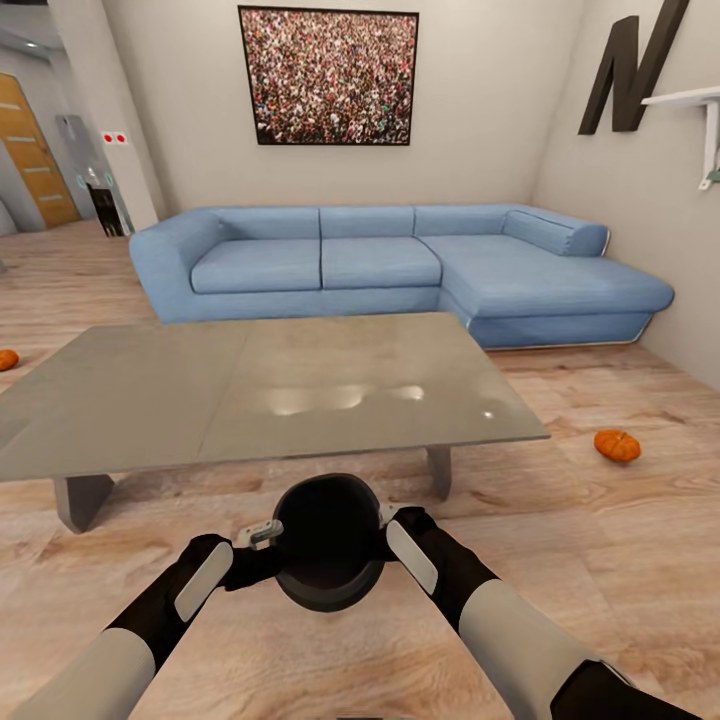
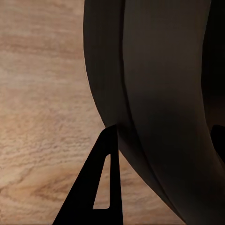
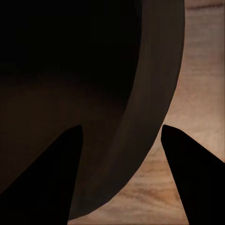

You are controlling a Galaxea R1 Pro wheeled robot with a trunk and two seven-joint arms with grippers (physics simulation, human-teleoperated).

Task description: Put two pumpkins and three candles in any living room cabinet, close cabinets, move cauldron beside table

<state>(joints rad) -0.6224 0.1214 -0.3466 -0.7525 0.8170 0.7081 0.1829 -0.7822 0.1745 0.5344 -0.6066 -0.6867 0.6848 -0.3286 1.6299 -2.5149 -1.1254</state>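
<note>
The black cauldron hangs just above the wood floor between my two arms, close to the near edge of the pale grey table. My left gripper is shut on its left rim and my right gripper on its right rim. In the wrist views each gripper's fingers straddle the cauldron's wall. One orange pumpkin lies on the floor right of the table. Another pumpkin sits at the far left edge. The candles and the cabinet are out of view.
A blue corner sofa stands behind the table under a framed picture. A white shelf juts from the right wall. A hallway with a wooden door opens at the far left. Wood floor runs along both sides of the table.
</note>
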